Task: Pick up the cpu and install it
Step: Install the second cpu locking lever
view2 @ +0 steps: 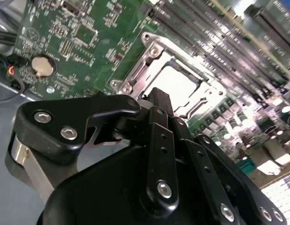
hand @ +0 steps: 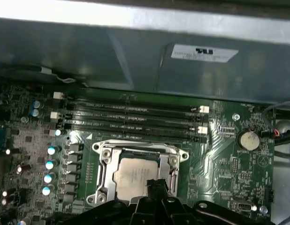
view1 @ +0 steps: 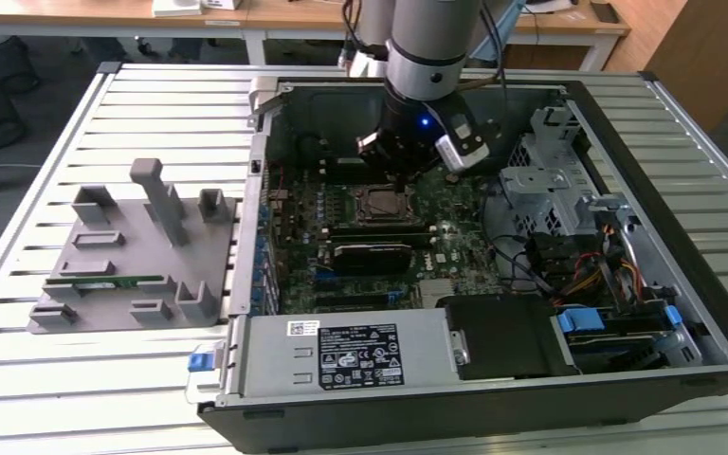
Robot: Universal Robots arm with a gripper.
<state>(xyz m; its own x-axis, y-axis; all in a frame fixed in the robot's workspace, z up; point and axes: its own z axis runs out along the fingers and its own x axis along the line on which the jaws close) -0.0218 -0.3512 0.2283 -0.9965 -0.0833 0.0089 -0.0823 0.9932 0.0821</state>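
Sitting flat in the motherboard socket right now is the cpu, silvery top up, framed by the metal bracket on all sides. It's square, so no real long axis to speak of; in the first wrist view its edges run parallel with the socket frame and with the memory slots just beyond it. In the second wrist view the cpu shows as a bright pale patch inside the same frame.

My gripper hangs right over the near edge of the chip, with one black fingertip poking toward it. The jaws are together, with nothing between them, but I honestly can't tell if they're touching the chip.

Further out, a coin battery sits on the green board, all inside an open computer case lying on a slatted metal table. A grey parts fixture stands at the exterior view's left, with a green memory stick on it. Desks line the back.
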